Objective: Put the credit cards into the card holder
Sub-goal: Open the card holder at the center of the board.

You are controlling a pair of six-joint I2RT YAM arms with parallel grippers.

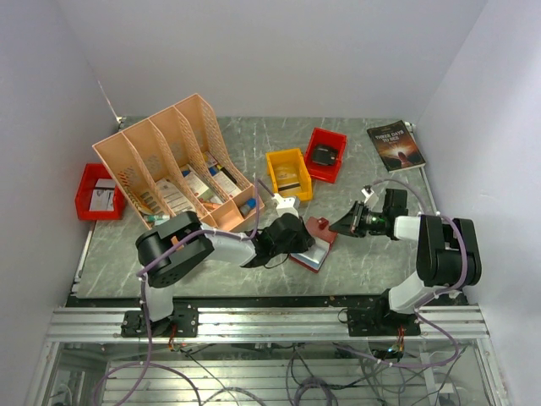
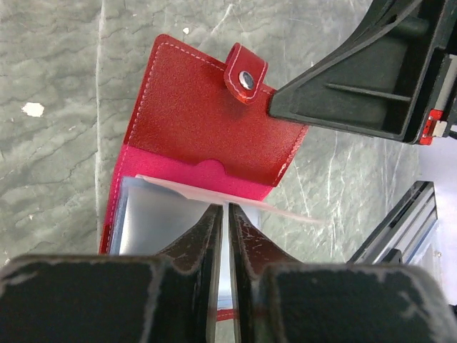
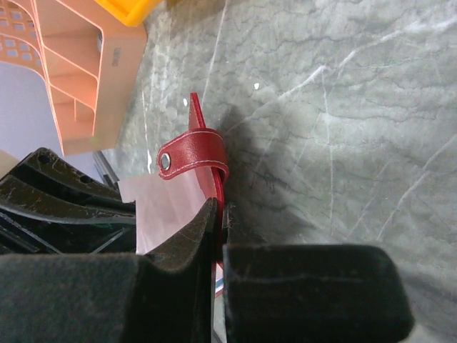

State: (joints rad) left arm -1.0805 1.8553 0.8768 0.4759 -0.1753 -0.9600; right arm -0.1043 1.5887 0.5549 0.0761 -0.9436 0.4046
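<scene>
- The black two-fingered right gripper point(image 3: 218, 209) is clamped on the cover edge of the small, square, red leather-like card holder point(image 2: 203, 118), just beside its red snap tab point(image 3: 187, 152). A sharp tug could pull the thin cover out of that pinch, or drag the whole holder across the grey marbled tabletop point(image 2: 57, 143).
- The left gripper point(image 2: 222, 213) has its fingers almost together and seems to pinch the clear plastic pocket leaves point(image 2: 153, 214). These look slick, so they may slide free and let the holder fold closed.
- If the arms pull too far apart, a pocket seam may tear.
- The card holder lies open on the tabletop between the two grippers and touches both, with its cover toward the right gripper and its pockets at the left.
- No credit cards show in either grip, and I cannot pick them out from above.
</scene>
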